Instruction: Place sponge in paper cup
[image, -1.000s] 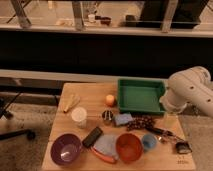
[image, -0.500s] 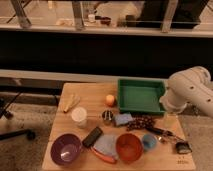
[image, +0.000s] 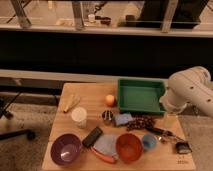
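Nothing has moved since the earlier frames: arm, gripper and all table items are in the same spots.

Camera view: the white arm (image: 190, 92) sits at the right side, over the right edge of the wooden table (image: 90, 95). The gripper (image: 170, 119) hangs under the arm, just off the front right corner of the green tray (image: 141, 96), above the table. Its jaws are spread and it holds nothing. It is well apart from both task items.

The sponge (image: 122, 119) lies flat near the table's centre, just in front of the tray's left front corner. It is right beside a small dark metal cup (image: 107, 117) on its left and touches or nearly touches a dark bunch of grapes (image: 142, 122) on its right.

The paper cup (image: 79, 116) stands upright left of the metal cup, mouth up, near the sponge but not touching it.

An orange fruit (image: 110, 99) is just left of the tray. The front row, left to right, has a purple bowl (image: 65, 149), a black block (image: 92, 136), a pale-blue cloth (image: 105, 144), an orange bowl (image: 129, 147) and a small blue cup (image: 149, 142).
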